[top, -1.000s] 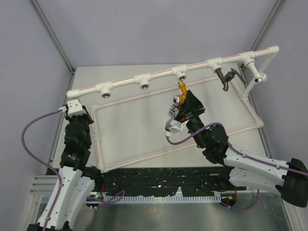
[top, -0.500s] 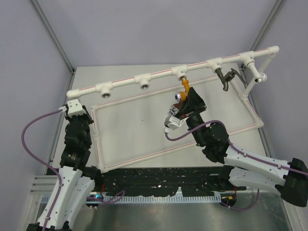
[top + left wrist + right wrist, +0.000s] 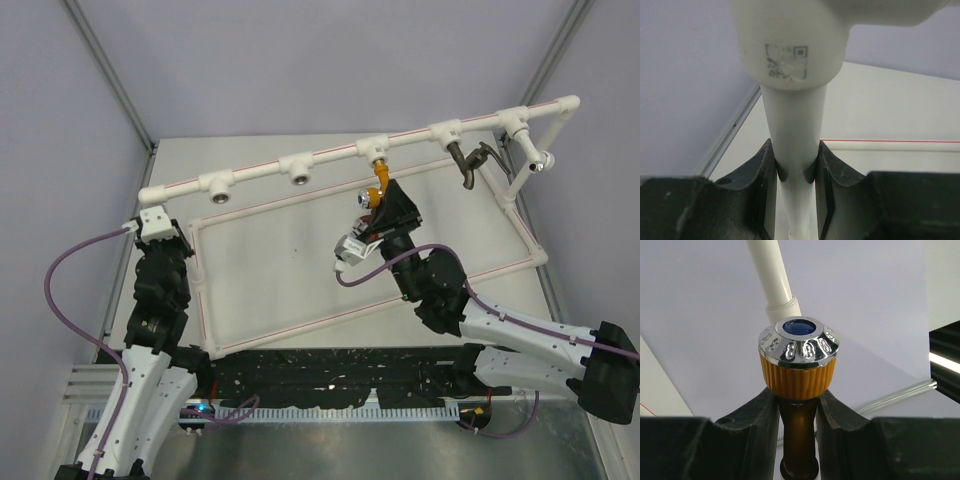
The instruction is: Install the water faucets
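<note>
Clamped on the brown stem of the orange faucet, the right claw grips just under the ribbed knob and its silvery cap, with both jaws tight against the stem. Seen from above, the faucet's orange end meets the mouth of the middle socket on the white pipe frame, which runs along the far edge of the bench. I cannot tell whether the faucet is already threaded in or only touching the socket. The left claw is clenched on the frame's upright pipe at the far left corner of the bench, apparently to steady the frame.

As for progress, one dark faucet hangs from the next socket toward the far right corner and looks installed. The orange one appears to be mid-fitting. Two empty sockets toward the far left corner have nothing in them, so at least two more faucets seem left to fit. No spare faucets show on the bench in these views. By my judgement, about a quarter of the job is done and the second faucet is under way.
</note>
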Motion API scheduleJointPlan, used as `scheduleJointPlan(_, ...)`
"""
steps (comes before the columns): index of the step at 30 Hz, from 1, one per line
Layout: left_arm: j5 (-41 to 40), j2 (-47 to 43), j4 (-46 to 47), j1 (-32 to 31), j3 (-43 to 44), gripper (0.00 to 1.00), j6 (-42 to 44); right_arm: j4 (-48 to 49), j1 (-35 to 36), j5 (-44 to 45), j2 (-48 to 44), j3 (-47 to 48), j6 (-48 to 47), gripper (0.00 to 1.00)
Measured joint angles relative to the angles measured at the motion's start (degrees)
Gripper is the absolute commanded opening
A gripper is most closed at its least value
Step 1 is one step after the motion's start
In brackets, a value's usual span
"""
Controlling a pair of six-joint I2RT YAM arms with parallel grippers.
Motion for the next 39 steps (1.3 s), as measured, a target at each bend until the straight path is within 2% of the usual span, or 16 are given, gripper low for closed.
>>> scheduleJointPlan(14,0.00,0.00,0.00,-0.04,0.00,0.00,0.02,-2.29,0.00,1.01,1.64,2.91,0.55,0.05)
scheduleJointPlan(26,0.09,0.00,0.09,-0.70,0.00,0.00,0.00,-14.58,-2.10,0.00,1.25,9.55,13.25,0.05)
scheduleJointPlan(33,0.24,-0.04,0.07,-0.81,0.00,0.00,0.00,-15.72,-3.58,-0.68,1.29,10.21,19.30,0.05)
scheduleJointPlan(39,0.20,-0.04,0.07,-0.96,0.00,0.00,0.00,-12.37,-4.50,-0.94,2.64,8.46,14.12,0.05)
